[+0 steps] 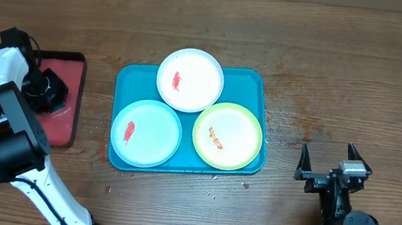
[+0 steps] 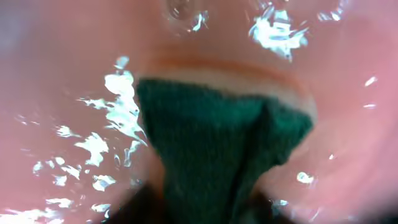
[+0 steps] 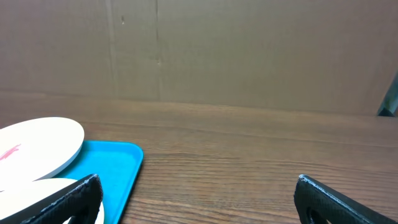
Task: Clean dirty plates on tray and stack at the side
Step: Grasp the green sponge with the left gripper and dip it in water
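Dirty plates sit three together on the teal tray [image 1: 261, 89] in the middle of the overhead frame. The white plate [image 1: 198, 74] lies at the top, overlapping the tray's upper rim, and carries a red smear. The light blue plate [image 1: 153, 137] at lower left also has a red smear. The yellow-green plate [image 1: 237, 128] at lower right shows an orange streak. We see the three plates packed close, their edges meeting or overlapping near the tray's centre. At the left edge of the frame a smaller red tray [image 1: 71, 73] with a dark rim rests on the wooden table [image 1: 345, 61], well apart from the teal one. The left gripper [image 1: 45, 90] is down over this red tray. From its wrist camera we make out a dark green scrub pad [image 2: 211, 143] pressed close against a wet, glistening pink-red surface. The picture is blurred and the fingers are not distinct, but that gripper is closing on the pad. The right gripper [image 1: 327, 165] stands at the lower right of the overhead frame, to the right of the teal tray and clear of it. Its two fingers are spread wide with nothing between them. Its wrist view looks across bare tabletop toward a brown cardboard wall [image 3: 249, 50]. A few small specks [image 1: 216, 179] lie on the wood just below the teal tray.
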Available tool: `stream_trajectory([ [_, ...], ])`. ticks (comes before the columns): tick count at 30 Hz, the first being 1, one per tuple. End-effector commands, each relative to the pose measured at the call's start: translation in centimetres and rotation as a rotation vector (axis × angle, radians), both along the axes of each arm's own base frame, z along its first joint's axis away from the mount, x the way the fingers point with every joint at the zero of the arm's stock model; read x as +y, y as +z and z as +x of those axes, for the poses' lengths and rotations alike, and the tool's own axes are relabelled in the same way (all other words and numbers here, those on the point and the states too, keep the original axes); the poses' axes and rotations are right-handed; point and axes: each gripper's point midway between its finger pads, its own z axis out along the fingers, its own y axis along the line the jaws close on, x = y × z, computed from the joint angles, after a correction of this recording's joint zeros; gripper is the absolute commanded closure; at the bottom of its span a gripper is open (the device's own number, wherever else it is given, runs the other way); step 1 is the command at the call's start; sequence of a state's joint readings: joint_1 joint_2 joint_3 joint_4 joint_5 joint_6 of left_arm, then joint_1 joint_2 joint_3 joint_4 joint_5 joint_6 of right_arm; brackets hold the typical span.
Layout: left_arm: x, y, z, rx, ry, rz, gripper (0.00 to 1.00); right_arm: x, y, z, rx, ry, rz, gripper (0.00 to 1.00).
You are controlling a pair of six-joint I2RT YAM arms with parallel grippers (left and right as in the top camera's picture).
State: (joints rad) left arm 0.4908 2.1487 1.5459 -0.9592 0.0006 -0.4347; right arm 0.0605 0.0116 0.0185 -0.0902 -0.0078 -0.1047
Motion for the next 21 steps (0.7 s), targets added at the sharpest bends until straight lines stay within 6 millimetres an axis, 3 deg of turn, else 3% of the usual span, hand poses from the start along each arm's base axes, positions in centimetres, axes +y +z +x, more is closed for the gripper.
stream_trajectory([
  [1,-1.4,-2.7,-1.5,0.071,-0.014,-0.056,0.96,-0.2,-0.2,0.0,-0.005,-0.008,-0.001,0.00],
  [9,-0.1,0.0,-0.3,0.064,-0.014,-0.017,0.96,-0.2,-0.2,0.0,-0.005,-0.008,-0.001,0.00],
  [21,0.6,9.5,1.8,0.020,-0.021,-0.002,0.96,-0.2,-0.2,0.0,-0.005,-0.008,-0.001,0.00],
])
